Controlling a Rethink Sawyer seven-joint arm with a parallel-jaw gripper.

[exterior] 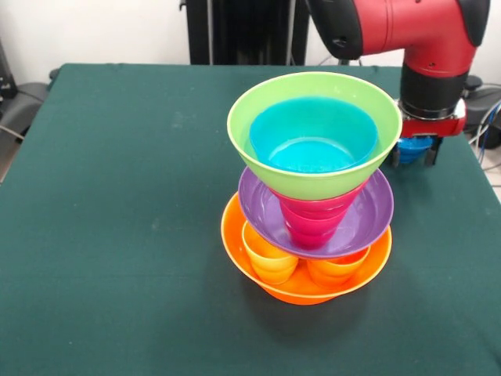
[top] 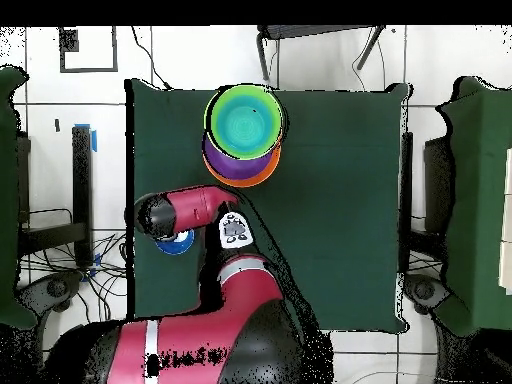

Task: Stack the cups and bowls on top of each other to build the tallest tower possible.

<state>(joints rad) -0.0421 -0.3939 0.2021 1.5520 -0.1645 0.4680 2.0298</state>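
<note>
1. The red and black arm's jaws (exterior: 413, 153) stood low at the far right of the dark green cloth-covered table (exterior: 117, 235) in the front view, behind and to the right of the tower (exterior: 309, 188) and apart from it.
2. A small glossy dark blue plastic bowl (exterior: 412, 146) sat right under the wrist, between the dark fingers; whether the jaws were clamped on it or merely around it could not be told.
3. In the overhead view that blue bowl (top: 177, 241) showed as a blue round beside the arm's end, on the table and well apart from the stack.
4. The tower stood on the table, nearer the camera side in the front view.
5. Its base was a large glossy orange plastic bowl (exterior: 301, 294), upright on the cloth.
6. Inside that bowl sat a yellow ribbed plastic cup (exterior: 268, 258) and an orange ribbed plastic cup (exterior: 337, 268), side by side.
7. A wide purple plastic bowl (exterior: 368, 211) rested on them.
8. A small red plastic cup (exterior: 311, 219) stood in the purple bowl, wider at its top.
9. A large lime green plastic bowl (exterior: 254, 110) sat on the red cup.
10. A light blue plastic bowl (exterior: 313, 137) nested upright inside the green one.
</note>
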